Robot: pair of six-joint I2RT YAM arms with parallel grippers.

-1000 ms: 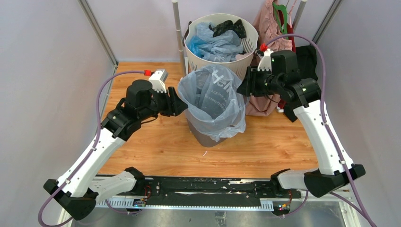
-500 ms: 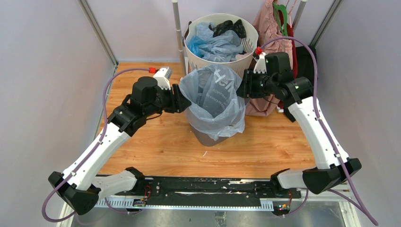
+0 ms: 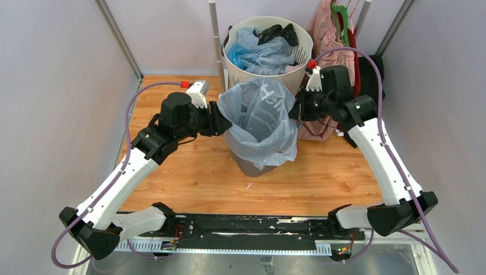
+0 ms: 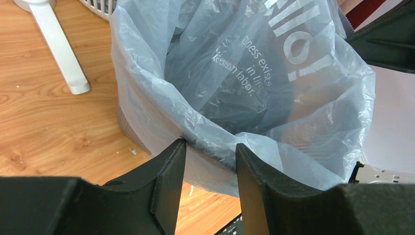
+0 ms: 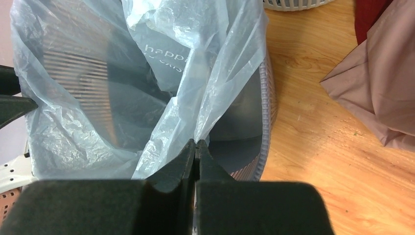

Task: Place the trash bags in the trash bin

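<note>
Since the pale blue see-through plastic bag already hangs inside the dark grey mesh wastebasket on the wooden tabletop, what matters to you is how its mouth lies between the two arms. On the left, the left tool is released, jaws apart, with the bag's folded-over left rim right at the gap. I'd judge it is not clamping, though the wrist view leaves contact unclear. From there the mouth runs across to the right side, where the film is gathered and stands up inside the wastebasket's rim instead of lying over it. The right tool is clenched there, apparently pinching that loose edge at its tips. So the slack lies on the right arm's side. That arm is nearer, and the pull should go outward to the right, over the bare mesh rim.
</note>
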